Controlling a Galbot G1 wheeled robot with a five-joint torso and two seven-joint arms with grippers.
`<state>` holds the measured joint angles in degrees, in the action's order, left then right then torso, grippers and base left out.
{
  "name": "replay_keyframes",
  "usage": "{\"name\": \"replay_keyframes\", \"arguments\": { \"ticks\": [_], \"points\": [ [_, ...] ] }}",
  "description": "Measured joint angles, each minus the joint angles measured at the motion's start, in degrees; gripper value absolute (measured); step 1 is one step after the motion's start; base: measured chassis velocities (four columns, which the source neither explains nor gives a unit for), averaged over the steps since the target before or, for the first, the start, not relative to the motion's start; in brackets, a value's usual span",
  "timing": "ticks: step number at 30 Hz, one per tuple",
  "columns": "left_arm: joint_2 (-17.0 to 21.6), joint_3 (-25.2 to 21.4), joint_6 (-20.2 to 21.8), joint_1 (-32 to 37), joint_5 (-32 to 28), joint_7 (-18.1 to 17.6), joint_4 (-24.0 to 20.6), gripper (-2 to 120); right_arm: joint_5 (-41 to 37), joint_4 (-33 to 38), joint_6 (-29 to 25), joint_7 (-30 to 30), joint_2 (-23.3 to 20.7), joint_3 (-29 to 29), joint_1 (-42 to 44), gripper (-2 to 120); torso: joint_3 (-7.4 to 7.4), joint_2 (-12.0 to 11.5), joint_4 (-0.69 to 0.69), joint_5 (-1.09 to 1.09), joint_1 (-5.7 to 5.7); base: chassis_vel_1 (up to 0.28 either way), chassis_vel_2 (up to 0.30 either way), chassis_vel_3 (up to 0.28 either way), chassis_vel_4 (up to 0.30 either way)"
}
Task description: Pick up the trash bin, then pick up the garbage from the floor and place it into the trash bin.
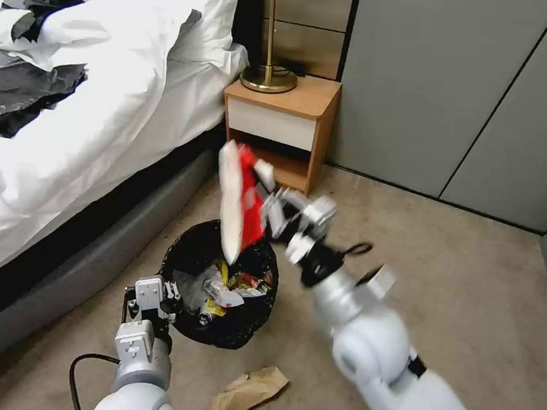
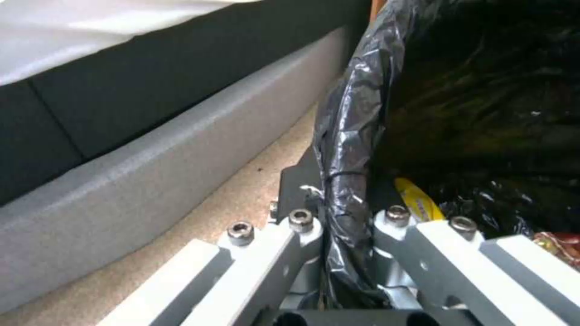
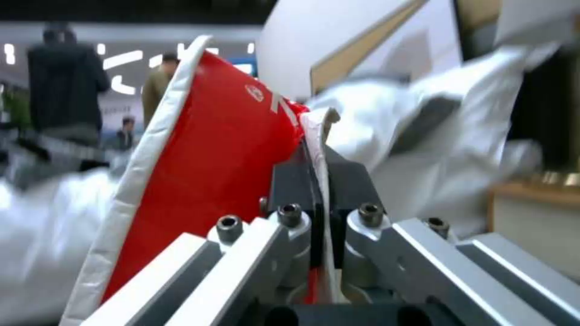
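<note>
Head view, right claw (image 1: 267, 207): we see it pinching the red-and-white carton (image 1: 238, 202) above the bin (image 1: 219, 283), arm stretched out from our right so the carton's lower end hangs over the open mouth.
Why held so: we judge the carton is poised for a drop, tilted end-down so it should fall inside and not catch the rim.
Right wrist view, right claw (image 3: 318, 181): we see both fingers (image 3: 290, 185) pressed together on a thin white flap of the carton (image 3: 205, 172); the red body leans off to one side, so the grip is on an edge only and could slip.
Left claw (image 1: 150, 303): we hold the bin by its near rim, beside the bed (image 1: 70, 117), to keep the mouth steady under the carton.
Left wrist view, left claw (image 2: 335, 217): we see its fingers closed over the liner-wrapped rim (image 2: 347, 136), one finger outside, one inside; the head view cannot show that split.
Bin contents: a yellow wrapper (image 1: 219, 274) and other litter already lie inside.
Floor: brown paper (image 1: 247, 391) lies on the carpet near us, not yet collected.
Beyond: a nightstand (image 1: 280, 123) with a lamp (image 1: 271, 39) stands by the bed.
</note>
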<state>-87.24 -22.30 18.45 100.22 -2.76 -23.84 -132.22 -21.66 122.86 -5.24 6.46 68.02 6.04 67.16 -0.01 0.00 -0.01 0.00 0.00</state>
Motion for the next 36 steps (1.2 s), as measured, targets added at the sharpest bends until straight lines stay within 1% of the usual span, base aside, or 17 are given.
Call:
{"name": "replay_keyframes", "arguments": {
  "ticks": [2, 5, 7, 8, 12, 17, 18, 19, 22, 23, 26, 27, 30, 31, 33, 35, 36],
  "points": [
    [-0.05, 0.09, 0.0, -0.04, 0.03, 0.01, 0.0, 3, 1.15, -2.02, -0.58, -0.03, 0.06, 1.05, 0.22, 0, 0.0, 0.0, 0.0, 0.0, 0.0, 0.0, 0.0, 0.0, 0.0],
    [-0.06, 0.07, -0.04, -0.02, 0.05, 0.01, -0.08, 3, 2.44, -7.98, -1.67, -0.33, 1.29, 2.72, 0.18, 0, 0.0, 0.0, 0.01, 0.0, 0.0, 0.0, 0.0, 0.0, 0.0],
    [-0.05, 0.07, -0.04, 0.02, 0.02, 0.01, -0.13, 3, 2.7, -9.54, -1.96, -0.44, 1.69, 2.96, 0.03, 0, 0.0, 0.0, 0.01, 0.0, 0.0, 0.0, 0.0, 0.0, 0.0],
    [0.0, 0.04, -0.05, 0.1, -0.05, 0.01, -0.37, 3, 3.43, -12.52, -2.67, -0.56, 2.46, 3.21, -0.35, 0, 0.01, 0.0, 0.01, 0.0, 0.0, 0.0, 0.0, 0.0, 0.0],
    [0.23, -0.1, -0.05, 0.11, -0.4, 0.0, -1.07, 3, 3.89, -16.91, -3.37, -1.19, 3.29, 3.32, -1.02, 0, 0.01, 0.0, 0.01, 0.0, 0.0, 0.0, 0.0, 0.0, 0.0],
    [0.43, -0.16, -0.05, 0.1, -0.65, -0.04, -1.17, 3, 3.89, -19.38, -3.33, -1.76, 3.64, 2.96, -1.64, 1, 0.01, 0.0, 0.01, 0.0, 0.0, 0.0, 0.0, 0.0, 0.0],
    [0.44, -0.13, -0.05, 0.11, -0.66, -0.04, -1.17, 3, 3.89, -19.7, -3.28, -1.81, 3.67, 2.89, -1.77, 6, 0.01, 0.0, 0.01, 0.0, 0.0, 0.0, 0.0, 0.0, 0.0],
    [0.44, -0.13, -0.05, 0.11, -0.66, -0.04, -1.17, 3, 3.89, -19.7, -3.28, -1.81, 3.67, 2.89, -1.77, 6, 0.01, 0.0, 0.01, 0.0, 0.0, 0.0, 0.0, 0.0, 0.0],
    [0.5, -0.06, -0.05, 0.19, -0.67, -0.04, -1.18, 3, 4.06, -19.89, -3.05, -1.87, 3.34, 2.82, -1.9, 19, 0.0, 0.0, 0.01, 0.0, 0.0, 0.0, 0.0, 0.0, 0.0],
    [0.5, -0.06, -0.05, 0.19, -0.67, -0.04, -1.18, 3, 4.06, -19.89, -3.05, -1.87, 3.34, 2.82, -1.9, 19, 0.0, 0.0, 0.01, 0.0, 0.0, 0.0, 0.0, 0.0, 0.0],
    [0.71, -0.06, -0.05, 0.2, -0.74, -0.05, -1.18, 3, 4.25, -19.07, -2.73, -1.86, 2.79, 2.81, -1.79, 34, 0.01, 0.0, 0.01, 0.0, 0.0, 0.0, 0.0, 0.0, 0.0],
    [0.71, -0.06, -0.05, 0.2, -0.74, -0.05, -1.18, 3, 4.25, -19.07, -2.73, -1.86, 2.79, 2.81, -1.79, 34, 0.01, 0.0, 0.01, 0.0, 0.0, 0.0, 0.0, 0.0, 0.0],
    [0.83, -0.09, 0.05, 0.06, -0.76, -0.06, -1.31, 3, 4.33, -18.15, -2.37, -1.9, 2.24, 2.84, -1.61, 49, 0.01, 0.0, 0.01, 0.0, 0.0, 0.0, 0.0, 0.0, 0.0],
    [0.83, -0.09, 0.05, 0.06, -0.76, -0.06, -1.31, 3, 4.33, -18.15, -2.37, -1.9, 2.24, 2.84, -1.61, 49, 0.01, 0.0, 0.01, 0.0, 0.0, 0.0, 0.0, 0.0, 0.0],
    [0.88, -0.09, 0.13, 0.0, -0.76, -0.06, -1.39, 3, 4.45, -17.7, -2.22, -1.99, 2.02, 2.84, -1.55, 59, 0.01, 0.0, 0.01, 0.0, 0.0, 0.0, 0.0, 0.0, 0.0],
    [0.9, -0.09, 0.17, 0.0, -0.78, -0.06, -1.39, 3, 4.6, -17.47, -2.18, -2.01, 1.94, 2.84, -1.51, 62, 0.0, 0.0, 0.01, 0.0, 0.0, 0.0, 0.0, 0.0, 0.0],
    [0.91, -0.08, 0.2, -0.01, -0.79, -0.06, -1.39, 3, 4.74, -17.23, -2.17, -2.01, 1.89, 2.85, -1.46, 68, 0.0, 0.0, 0.01, 0.0, 0.0, 0.0, 0.0, 0.0, 0.0]
  ]
}}
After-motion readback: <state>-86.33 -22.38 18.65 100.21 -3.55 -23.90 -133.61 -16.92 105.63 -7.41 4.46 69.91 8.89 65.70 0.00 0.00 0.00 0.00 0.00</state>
